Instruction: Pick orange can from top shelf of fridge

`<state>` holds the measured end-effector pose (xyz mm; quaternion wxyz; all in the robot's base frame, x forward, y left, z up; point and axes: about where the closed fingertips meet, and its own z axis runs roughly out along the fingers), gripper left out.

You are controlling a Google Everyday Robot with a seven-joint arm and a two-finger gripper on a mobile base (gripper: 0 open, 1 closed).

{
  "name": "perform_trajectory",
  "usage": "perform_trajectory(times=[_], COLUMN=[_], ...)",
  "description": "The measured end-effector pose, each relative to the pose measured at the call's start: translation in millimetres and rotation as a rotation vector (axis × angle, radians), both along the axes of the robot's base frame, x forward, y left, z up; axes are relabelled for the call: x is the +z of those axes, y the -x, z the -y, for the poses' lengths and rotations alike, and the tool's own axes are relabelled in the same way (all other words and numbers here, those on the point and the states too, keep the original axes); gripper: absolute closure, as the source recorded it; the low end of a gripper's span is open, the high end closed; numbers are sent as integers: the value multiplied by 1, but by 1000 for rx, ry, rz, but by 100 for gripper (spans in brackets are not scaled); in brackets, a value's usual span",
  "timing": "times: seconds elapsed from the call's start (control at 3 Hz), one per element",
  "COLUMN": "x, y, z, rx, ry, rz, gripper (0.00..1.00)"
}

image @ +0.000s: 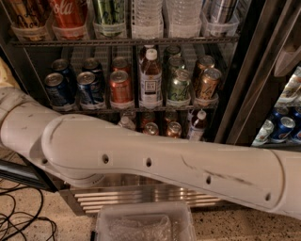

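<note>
The orange can (24,13), copper-orange with dark script, stands in a clear tub at the far left of the top shelf (127,41) of the fridge (235,94). Only its lower part shows. Right of it stand a red can (68,14) and a green can (109,13). My gripper is out of view. Only my white arm (155,162) shows, crossing the lower frame from the right edge to an elbow at the left, below the middle shelf.
Water bottles (164,16) and a silver can (220,12) fill the rest of the top shelf. The middle shelf holds blue cans (75,87), a tea bottle (150,77) and green cans. A ribbed grille (141,197), a clear tub (146,226) and floor cables (21,221) lie below.
</note>
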<state>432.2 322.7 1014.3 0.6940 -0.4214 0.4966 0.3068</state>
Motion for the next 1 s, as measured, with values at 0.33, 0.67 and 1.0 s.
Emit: perform_trajectory(times=[0.33,0.67,1.0], x=[8,0,-14], y=[-47,-77,-87], z=[-5,2,18], rx=[-130,-289,-428], ry=[-52,-28,7], rz=[115,181,115], gripper=[0,0,0])
